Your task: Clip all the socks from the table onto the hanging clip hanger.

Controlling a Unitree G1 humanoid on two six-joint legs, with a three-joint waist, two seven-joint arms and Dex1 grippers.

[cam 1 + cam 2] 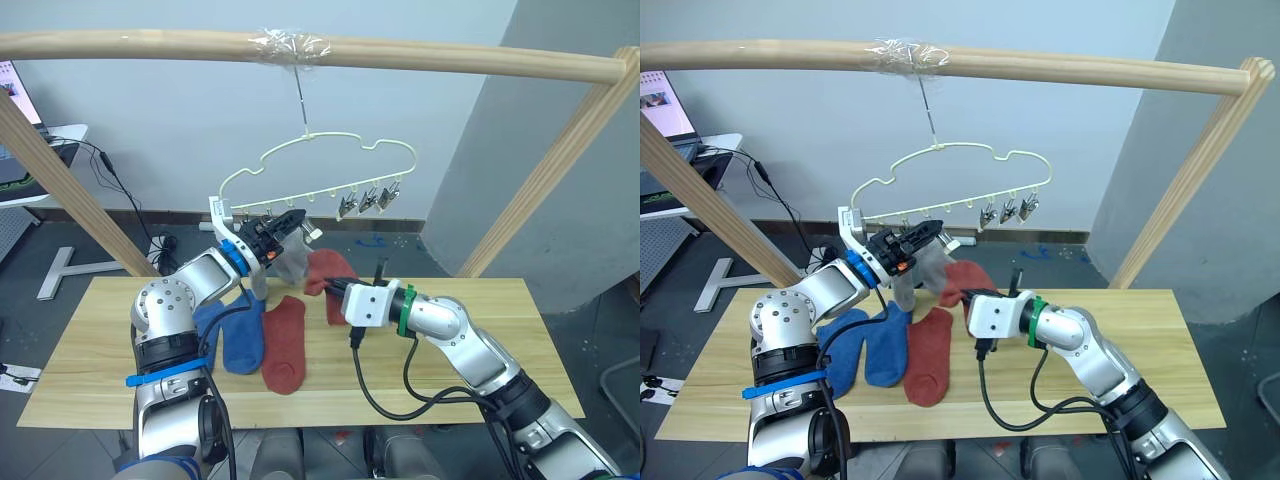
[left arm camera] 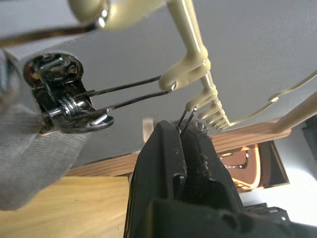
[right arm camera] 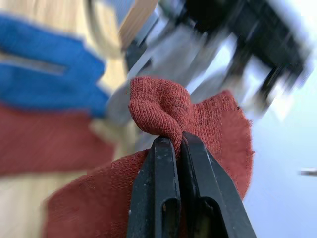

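My right gripper (image 3: pixel 178 141) pinches a soft rust-red sock (image 1: pixel 958 277) above the pale wood table (image 1: pixel 1160 340). My left gripper (image 2: pixel 183 134) squeezes a small metal clip on the thin yellow-green hanger (image 1: pixel 330 150). I should lift the sock slowly into that clip.

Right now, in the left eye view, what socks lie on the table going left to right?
Blue socks → rust-red sock lying flat → rust-red sock pinched in the right gripper.
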